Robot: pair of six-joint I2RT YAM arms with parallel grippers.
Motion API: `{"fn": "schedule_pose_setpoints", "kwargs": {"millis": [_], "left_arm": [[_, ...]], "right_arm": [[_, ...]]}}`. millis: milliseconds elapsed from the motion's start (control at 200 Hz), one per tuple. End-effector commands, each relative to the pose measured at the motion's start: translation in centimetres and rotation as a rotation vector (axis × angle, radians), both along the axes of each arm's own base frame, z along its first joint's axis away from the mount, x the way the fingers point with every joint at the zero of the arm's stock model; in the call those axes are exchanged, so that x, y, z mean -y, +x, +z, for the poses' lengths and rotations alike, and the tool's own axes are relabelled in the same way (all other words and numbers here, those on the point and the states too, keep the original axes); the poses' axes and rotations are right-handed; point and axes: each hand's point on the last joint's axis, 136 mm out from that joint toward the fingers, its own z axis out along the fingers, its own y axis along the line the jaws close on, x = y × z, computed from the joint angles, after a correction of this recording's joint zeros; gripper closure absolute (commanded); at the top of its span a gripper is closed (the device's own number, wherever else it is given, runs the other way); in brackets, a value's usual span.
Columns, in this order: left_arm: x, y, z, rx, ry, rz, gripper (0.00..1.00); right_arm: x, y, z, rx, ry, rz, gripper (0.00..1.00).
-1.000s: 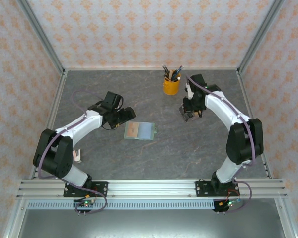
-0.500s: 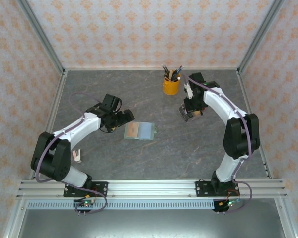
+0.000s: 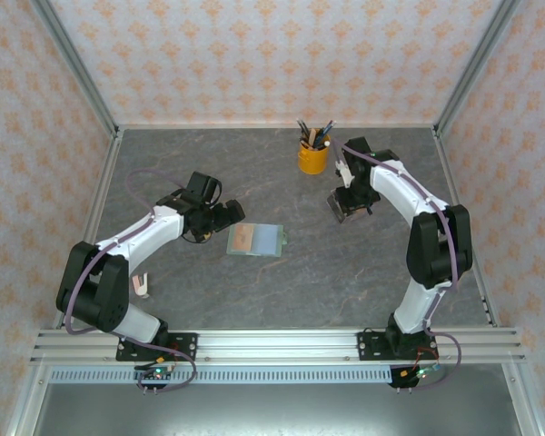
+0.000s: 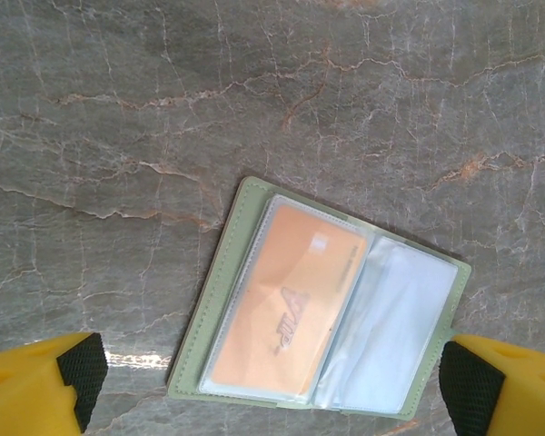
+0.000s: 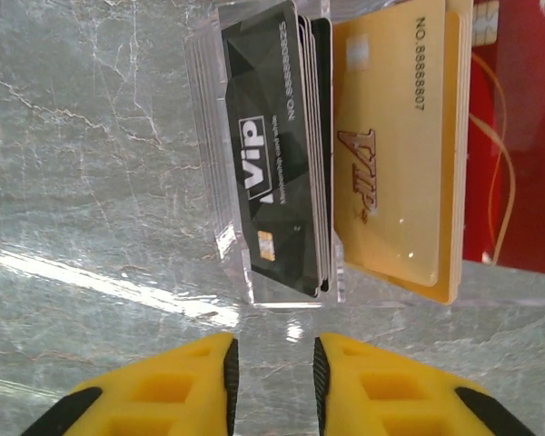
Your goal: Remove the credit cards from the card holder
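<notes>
Flat, stitched card holder (image 4: 320,314) — glossy pockets

Your left arm reaches from its near-left base up and toward the middle, elbow bent, its left hand (image 3: 229,213) pointing right, low over the surface. In the left wrist view its yellow fingers (image 4: 36,386) stand wide apart. Your right arm rises from the near-right base, folds at the elbow and stretches far-left; the right hand (image 3: 348,205) has its fingertips (image 5: 195,381) nearly together, a thin gap between them.
</notes>
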Motion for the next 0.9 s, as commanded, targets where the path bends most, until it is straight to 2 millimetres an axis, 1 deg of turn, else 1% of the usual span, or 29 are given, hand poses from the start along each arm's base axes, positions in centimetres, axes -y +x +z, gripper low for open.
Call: {"fn": "schedule_pose_setpoints", "kwargs": {"millis": [0,100,165,215,270,420,485,576,656,751,816,891], "left_arm": [[-0.8,-0.3,-0.1,-0.017,0.028,0.015,0.02],[-0.7,-0.6,-0.1,-0.016,0.018,0.006,0.02],[-0.4,-0.7,-0.2,-0.019,0.005,-0.005,0.02],[0.0,-0.8,-0.4,-0.021,-0.006,-0.015,0.0],[0.5,-1.0,-0.6,-0.024,-0.019,-0.029,0.0],[1.7,-1.3,-1.3,-0.039,-0.028,-0.066,0.0],[2.2,-1.3,-1.6,-0.042,-0.037,-0.077,0.02],[2.7,-1.1,-2.0,-0.048,-0.048,-0.085,0.06],[3.3,-1.0,-2.3,-0.053,-0.064,-0.094,0.12],[3.7,-0.8,-2.6,-0.06,-0.067,-0.101,0.19],[3.8,-0.8,-3.0,-0.07,-0.067,-0.101,0.24],[3.9,-0.7,-3.4,-0.082,-0.065,-0.104,0.31]], "right_arm": [[-0.4,-0.4,2.5,0.036,0.052,-0.022,0.65],[-1.3,0.1,4.3,0.087,0.13,-0.075,0.59],[-2.4,0.4,4.9,0.102,0.2,-0.12,0.58],[-3.5,0.5,5.0,0.108,0.252,-0.15,0.57],[-5.3,0.2,4.9,0.108,0.307,-0.155,0.55],[-11.0,-1.6,3.3,0.07,0.393,-0.149,0.53],[-13.4,-2.5,2.6,0.045,0.425,-0.138,0.52],[-16.2,-3.7,1.3,-0.002,0.471,-0.133,0.51],[-17.8,-4.2,-0.1,-0.039,0.486,-0.139,0.5],[-19.1,-4.8,-1.9,-0.096,0.484,-0.135,0.51],[-20.3,-5.3,-2.5,-0.127,0.493,-0.106,0.51],[-21.5,-5.7,-2.9,-0.148,0.498,-0.072,0.52]]}}
